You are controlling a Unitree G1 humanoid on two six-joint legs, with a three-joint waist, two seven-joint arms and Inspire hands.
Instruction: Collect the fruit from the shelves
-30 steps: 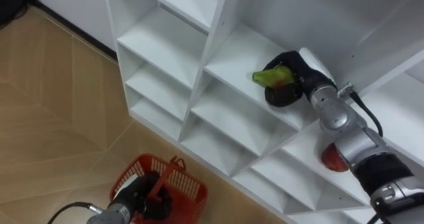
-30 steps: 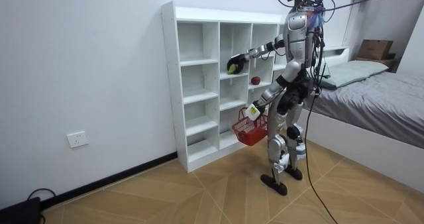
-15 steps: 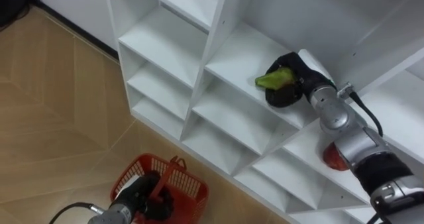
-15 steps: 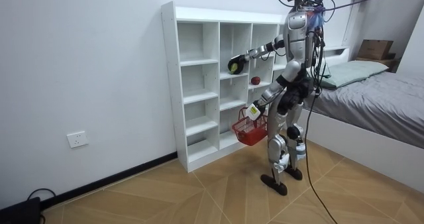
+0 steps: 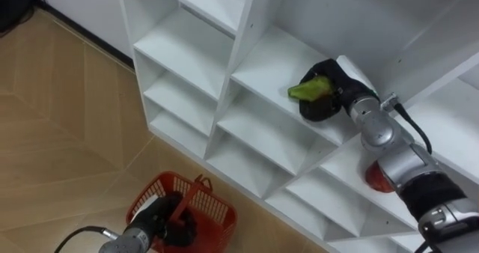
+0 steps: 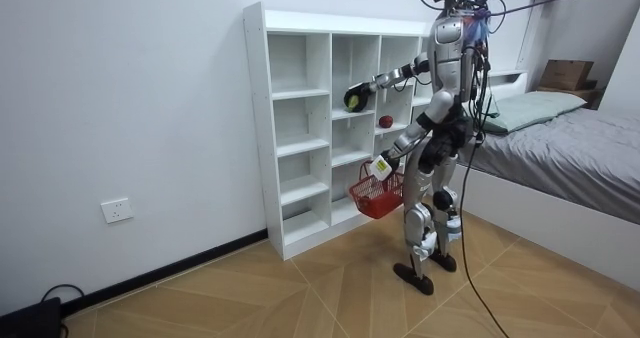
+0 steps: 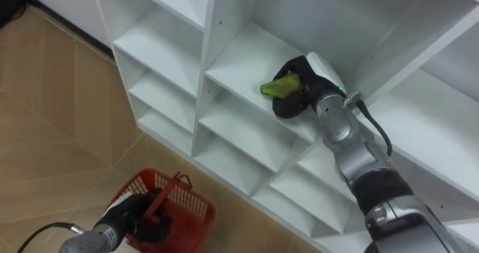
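Little had moved since the earlier frames: the green fruit had shifted only slightly within the right robot hand, which stayed inside an upper compartment of the closet, just above its shelf; fingers were curled round the fruit, with part of it showing past them. The left robot hand was closed on the handle of the red basket, held low beside the closet's lower shelves and well below the fruit. A red fruit lay on a lower shelf, partly hidden by the right forearm; whether the two touched could not be told. In the room view the robot stood upright facing the closet, right arm extended.

Risks, as judged: the exposed part of the fruit suggested a partial grasp, so it could slip during withdrawal; the hand or the fruit could clip the shelf edge or an upright panel on the way out; a release from height could miss the basket or bounce out; the forearm might dislodge the red fruit.
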